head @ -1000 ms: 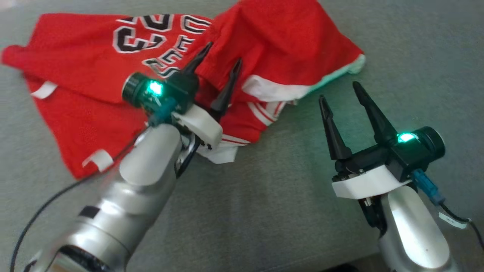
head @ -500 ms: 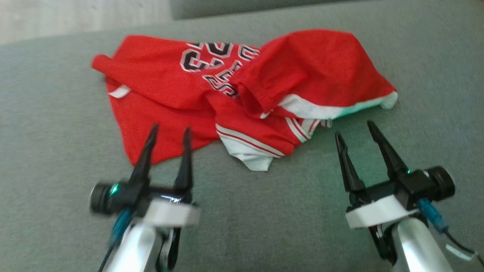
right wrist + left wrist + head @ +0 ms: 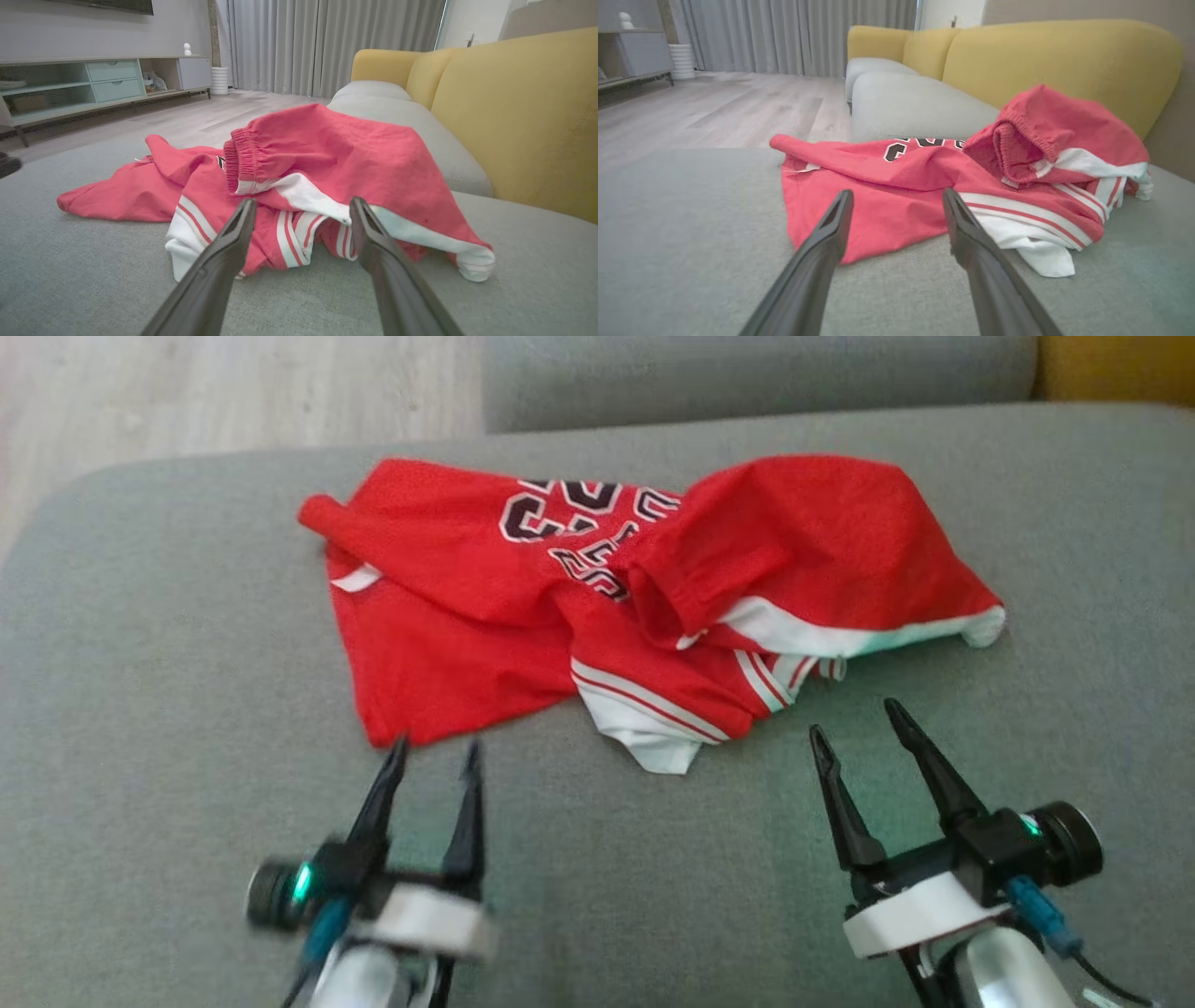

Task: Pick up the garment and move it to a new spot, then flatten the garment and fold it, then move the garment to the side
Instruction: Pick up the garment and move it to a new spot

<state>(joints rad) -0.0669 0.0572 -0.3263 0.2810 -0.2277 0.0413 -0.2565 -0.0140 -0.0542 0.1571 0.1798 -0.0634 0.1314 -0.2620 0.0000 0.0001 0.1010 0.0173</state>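
The garment [image 3: 523,607] is a red sports jersey with white trim and dark numbers, lying crumpled on the grey sofa seat [image 3: 168,784]. One part of it is bunched up high at the right [image 3: 1045,135] [image 3: 327,154]. My left gripper [image 3: 439,756] stands open just short of the garment's near left edge, nothing between its fingers. My right gripper [image 3: 859,723] is open too, a little in front of the white-trimmed hem [image 3: 840,639], touching nothing.
A yellow backrest [image 3: 523,107] runs along the right of the seat. A second grey seat cushion [image 3: 915,102] lies beyond the garment. Wooden floor [image 3: 233,392] is past the seat's far left edge, with a low cabinet [image 3: 93,88] across the room.
My left gripper has drawn back off the garment to the seat in front of it, still open. The head camera has tilted, so the whole scene sits lower and farther.
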